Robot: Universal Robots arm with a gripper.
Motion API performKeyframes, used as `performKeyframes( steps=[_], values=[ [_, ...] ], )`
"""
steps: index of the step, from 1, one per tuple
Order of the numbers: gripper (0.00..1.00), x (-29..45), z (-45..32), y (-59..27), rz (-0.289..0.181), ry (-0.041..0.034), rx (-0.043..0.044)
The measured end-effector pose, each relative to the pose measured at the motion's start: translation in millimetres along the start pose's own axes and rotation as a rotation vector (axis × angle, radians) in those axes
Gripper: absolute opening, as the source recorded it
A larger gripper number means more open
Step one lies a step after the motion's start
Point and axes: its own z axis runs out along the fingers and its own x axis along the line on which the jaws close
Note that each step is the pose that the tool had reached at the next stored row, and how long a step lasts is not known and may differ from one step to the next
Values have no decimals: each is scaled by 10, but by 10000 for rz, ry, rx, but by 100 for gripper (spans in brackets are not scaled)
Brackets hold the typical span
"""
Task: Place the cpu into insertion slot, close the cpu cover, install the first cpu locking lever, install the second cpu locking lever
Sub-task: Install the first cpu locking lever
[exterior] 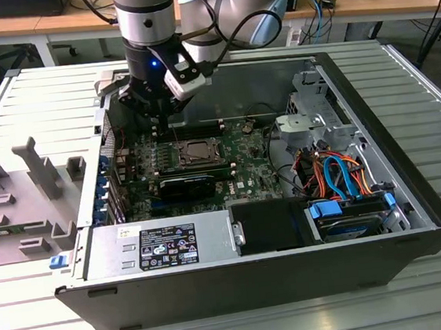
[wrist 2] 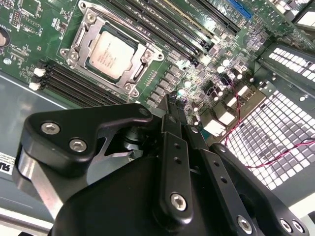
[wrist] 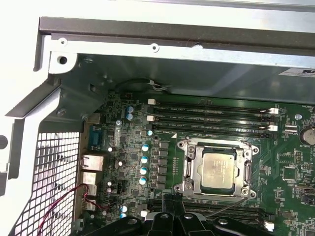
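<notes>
power supply (exterior: 166, 245) | blue cables (exterior: 331, 181) | memory slots (wrist: 211, 110) | grey fixtures (exterior: 35, 165) | hard drive (exterior: 353, 226)

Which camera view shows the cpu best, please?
The second wrist view: the cpu lies close and unobstructed, its whole silver top visible. In the first wrist view the cpu appears whole but farther off; in the exterior view it is a small distant patch.

The cpu (wrist 2: 110, 53) shows a dull silver-grey metal top; the cpu cover (wrist 2: 97, 74) is bright, shiny metal; the motherboard (wrist 2: 19, 42) is glossy green; the gripper (wrist 2: 174, 105) is matt black metal with shiny screws.
</notes>
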Motion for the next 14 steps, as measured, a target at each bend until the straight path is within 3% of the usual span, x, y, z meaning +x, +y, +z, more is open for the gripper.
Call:
performKeyframes(
  steps=[14],
  values=[
    [11,28,1,2,0,1,1]
  ],
)
